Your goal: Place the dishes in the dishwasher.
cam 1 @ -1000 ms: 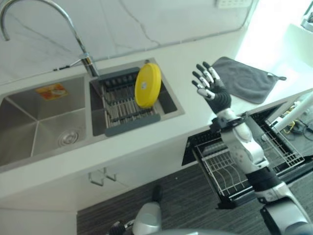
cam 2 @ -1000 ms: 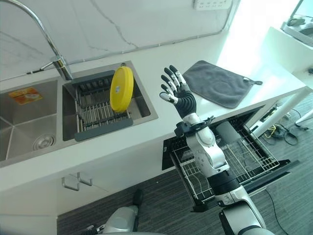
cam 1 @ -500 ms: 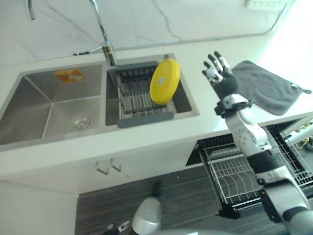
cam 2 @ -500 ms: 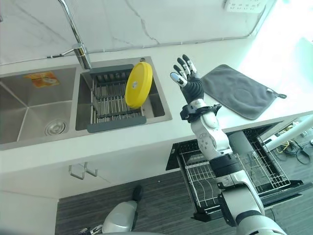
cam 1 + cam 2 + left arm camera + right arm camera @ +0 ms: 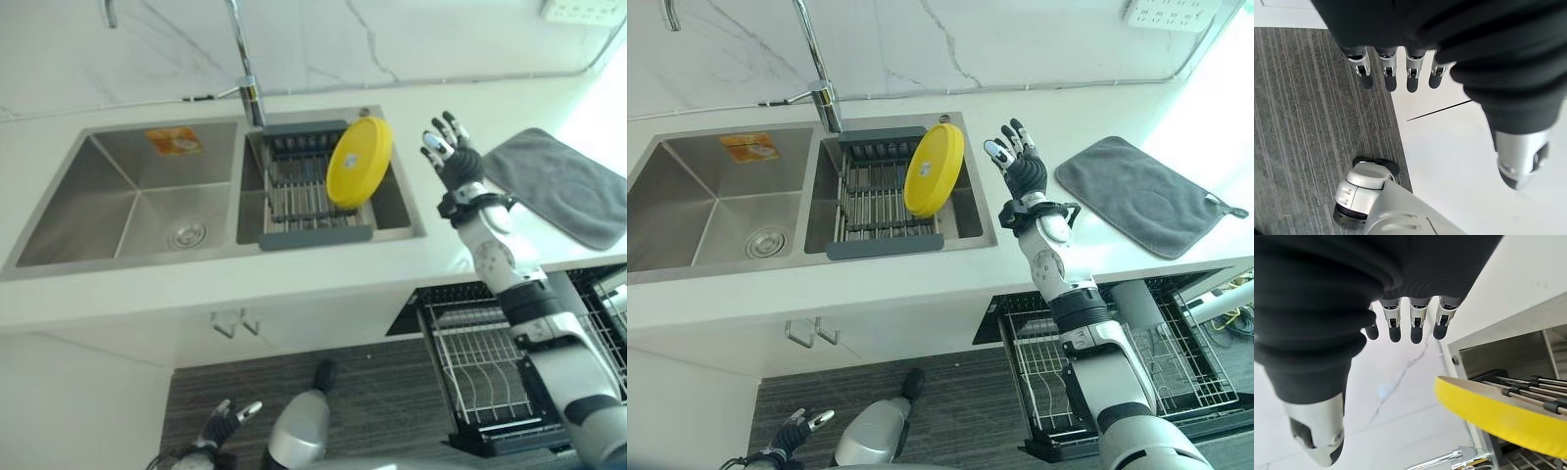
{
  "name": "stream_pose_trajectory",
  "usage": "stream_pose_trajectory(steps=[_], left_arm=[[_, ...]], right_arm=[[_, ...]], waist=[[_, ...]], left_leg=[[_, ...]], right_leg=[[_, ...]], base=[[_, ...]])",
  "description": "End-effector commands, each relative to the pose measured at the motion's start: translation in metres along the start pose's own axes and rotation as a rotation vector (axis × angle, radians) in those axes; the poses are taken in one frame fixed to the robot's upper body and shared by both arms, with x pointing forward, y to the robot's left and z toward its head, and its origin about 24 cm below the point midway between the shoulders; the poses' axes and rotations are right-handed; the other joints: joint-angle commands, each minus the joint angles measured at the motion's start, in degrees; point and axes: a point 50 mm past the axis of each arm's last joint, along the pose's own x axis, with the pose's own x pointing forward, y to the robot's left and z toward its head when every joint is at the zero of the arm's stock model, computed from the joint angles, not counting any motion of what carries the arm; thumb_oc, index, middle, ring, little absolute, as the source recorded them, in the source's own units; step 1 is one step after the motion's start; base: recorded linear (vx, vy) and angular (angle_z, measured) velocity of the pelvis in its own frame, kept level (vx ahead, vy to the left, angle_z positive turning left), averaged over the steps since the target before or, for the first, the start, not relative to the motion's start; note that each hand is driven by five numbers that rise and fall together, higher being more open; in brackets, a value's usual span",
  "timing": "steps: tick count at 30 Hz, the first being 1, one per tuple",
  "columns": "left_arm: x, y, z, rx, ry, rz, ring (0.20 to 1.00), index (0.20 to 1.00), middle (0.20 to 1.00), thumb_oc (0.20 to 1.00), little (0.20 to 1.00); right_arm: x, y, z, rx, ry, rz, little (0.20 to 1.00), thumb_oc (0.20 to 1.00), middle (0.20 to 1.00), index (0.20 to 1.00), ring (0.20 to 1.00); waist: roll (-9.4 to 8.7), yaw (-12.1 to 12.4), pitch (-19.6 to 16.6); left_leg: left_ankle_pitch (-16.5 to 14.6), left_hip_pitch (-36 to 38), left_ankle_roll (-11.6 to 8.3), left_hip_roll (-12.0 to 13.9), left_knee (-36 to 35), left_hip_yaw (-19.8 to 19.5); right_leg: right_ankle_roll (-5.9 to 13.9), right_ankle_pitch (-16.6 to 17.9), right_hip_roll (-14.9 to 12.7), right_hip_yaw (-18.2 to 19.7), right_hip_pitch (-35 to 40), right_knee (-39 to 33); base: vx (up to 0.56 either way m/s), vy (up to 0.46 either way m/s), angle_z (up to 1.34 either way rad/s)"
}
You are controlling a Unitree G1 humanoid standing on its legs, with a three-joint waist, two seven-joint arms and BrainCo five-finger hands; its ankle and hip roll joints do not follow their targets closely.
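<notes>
In the left eye view, a yellow plate (image 5: 359, 175) is seen standing on edge, tilted, in a grey drying rack (image 5: 304, 191) set in the right basin of a steel double sink (image 5: 127, 201). A curved faucet (image 5: 243, 59) rises behind the rack. The right hand (image 5: 449, 154) is raised above the white countertop (image 5: 294, 284), just beside the plate but apart from it, with its fingers spread and nothing held. A grey cloth (image 5: 566, 186) is laid flat on the countertop on the far side of that hand from the sink. Below the counter edge, the dishwasher rack (image 5: 480, 377) is pulled out, with wire tines visible. The left hand (image 5: 223, 423) is seen low over the striped dark floor (image 5: 225, 382), with relaxed fingers.

In the right eye view, the same layout is shown: the plate (image 5: 933, 169) leans in the rack, and the right hand (image 5: 1019, 168) is held open near its rim.

In the left wrist view, the left hand's fingers (image 5: 1390, 73) are shown straight in a row, with nothing between them and the thumb.

In the right wrist view, the right hand's fingers (image 5: 1417, 328) are extended and empty, and the plate's yellow rim (image 5: 1498, 413) is seen past them, untouched.
</notes>
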Motion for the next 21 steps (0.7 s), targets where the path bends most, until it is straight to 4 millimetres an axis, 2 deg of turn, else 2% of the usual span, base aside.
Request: stream_pose_trajectory(steps=[1, 11, 17, 21], left_arm=[[-0.003, -0.008, 0.000, 0.078, -0.035, -0.082, 1.000, 1.000, 1.000, 1.000, 1.000], [-0.003, -0.012, -0.002, 0.130, -0.021, -0.107, 1.000, 1.000, 1.000, 1.000, 1.000], [-0.004, -0.011, -0.007, 0.139, -0.002, -0.111, 1.000, 1.000, 1.000, 1.000, 1.000], [-0.005, -0.012, -0.008, 0.107, -0.003, -0.109, 1.000, 1.000, 1.000, 1.000, 1.000]], right_arm=[[0.007, -0.005, 0.031, -0.020, -0.087, 0.013, 1.000, 1.000, 1.000, 1.000, 1.000], [0.012, -0.008, 0.027, -0.019, -0.065, -0.002, 1.000, 1.000, 1.000, 1.000, 1.000], [0.014, -0.001, 0.025, -0.033, -0.052, 0.018, 1.000, 1.000, 1.000, 1.000, 1.000], [0.012, 0.003, 0.016, -0.038, -0.022, 0.039, 1.000, 1.000, 1.000, 1.000, 1.000]], waist=[[3.96, 1.5, -4.7], [4.33, 2.2, -3.7], [4.76, 2.2, -3.0], [4.85, 2.1, -2.9]], left_leg=[[-6.7, 4.0, -3.60, 5.3, -1.5, -1.1], [-6.1, 3.3, -3.57, 5.2, -1.5, -1.5], [-5.8, 3.1, -3.59, 5.1, -1.6, -1.8], [-5.7, 3.1, -3.62, 5.1, -1.6, -1.8]], right_leg=[[-4.94, -2.3, 2.2, 1.3, -5.9, 5.7], [-4.71, -2.3, 1.6, 0.7, -6.5, 6.6], [-4.66, -2.4, 1.3, 0.7, -7.0, 7.3], [-4.55, -2.4, 1.2, 0.7, -7.0, 7.3]], base=[[0.02, 0.036, 0.05], [0.01, 0.002, 0.05], [0.00, 0.000, 0.00], [0.00, 0.000, 0.00]])
